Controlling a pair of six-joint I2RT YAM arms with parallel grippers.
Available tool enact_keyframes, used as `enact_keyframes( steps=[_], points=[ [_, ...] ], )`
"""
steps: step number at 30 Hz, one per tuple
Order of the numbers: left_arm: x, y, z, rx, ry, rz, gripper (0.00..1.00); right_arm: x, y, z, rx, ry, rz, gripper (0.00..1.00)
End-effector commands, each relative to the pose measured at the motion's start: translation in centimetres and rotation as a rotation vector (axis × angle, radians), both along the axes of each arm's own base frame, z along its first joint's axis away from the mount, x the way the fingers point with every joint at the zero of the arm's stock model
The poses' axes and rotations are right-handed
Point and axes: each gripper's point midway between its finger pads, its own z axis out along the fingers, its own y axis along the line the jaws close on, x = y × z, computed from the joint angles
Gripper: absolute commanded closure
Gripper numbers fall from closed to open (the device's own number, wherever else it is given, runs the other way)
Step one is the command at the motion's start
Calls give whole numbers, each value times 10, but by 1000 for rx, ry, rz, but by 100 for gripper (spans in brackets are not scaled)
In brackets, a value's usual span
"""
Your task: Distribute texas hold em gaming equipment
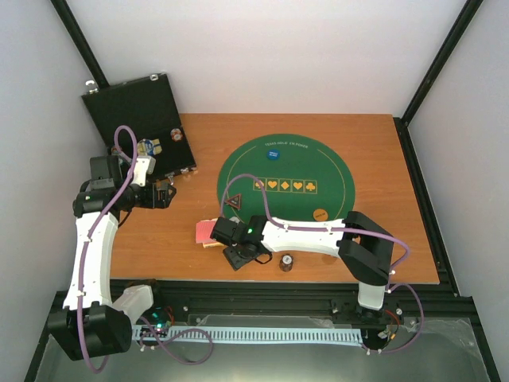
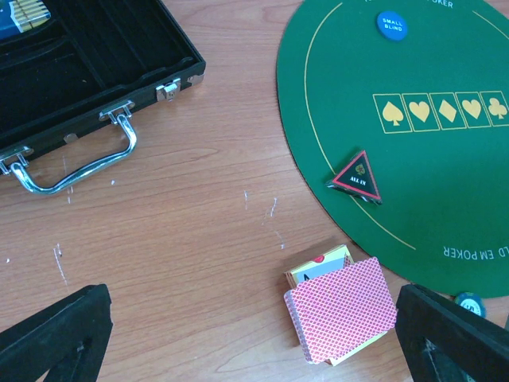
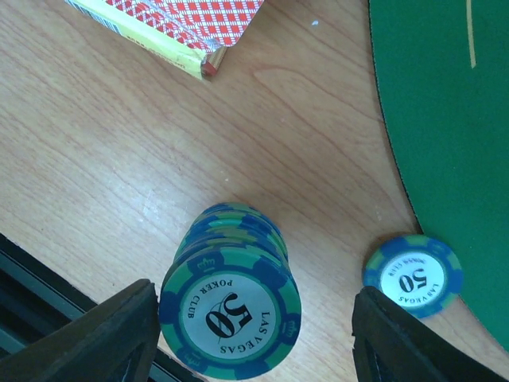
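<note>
Stack of teal-and-blue stripe-edged poker chips [image 3: 231, 306] fills lower centre of right wrist view, standing on wooden bench [image 3: 95, 159]. Right gripper [image 3: 253, 344] straddles it, jaws moderately wide, no pinch visible. Single matching chip [image 3: 413, 274] lies right of stack, just beside edge of green felt mat [image 3: 445, 95]. Red-backed card deck [image 3: 191, 20] sits at upper left. Left gripper [image 2: 250, 326] hangs above bench, jaws fully wide, empty. Likely step: picking up chip stack. Next move calls for square squeeze, lift without toppling, carry onto mat.
</note>
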Motion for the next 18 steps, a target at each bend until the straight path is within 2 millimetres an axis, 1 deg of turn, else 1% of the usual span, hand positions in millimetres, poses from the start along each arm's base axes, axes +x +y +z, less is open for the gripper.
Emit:
enact_keyframes(
  steps=[1,9,12,18],
  points=[
    [3,1,16,0,-40,1,0,5,5,12,21,-19,7,36],
    [4,2,17,12,-44,3,0,-4,9,0,21,19,21,43],
    [3,3,16,13,-42,4,0,-7,12,-2,23,26,25,46],
    [3,3,17,19,-46,4,0,-7,14,-3,22,28,26,48]
  ],
)
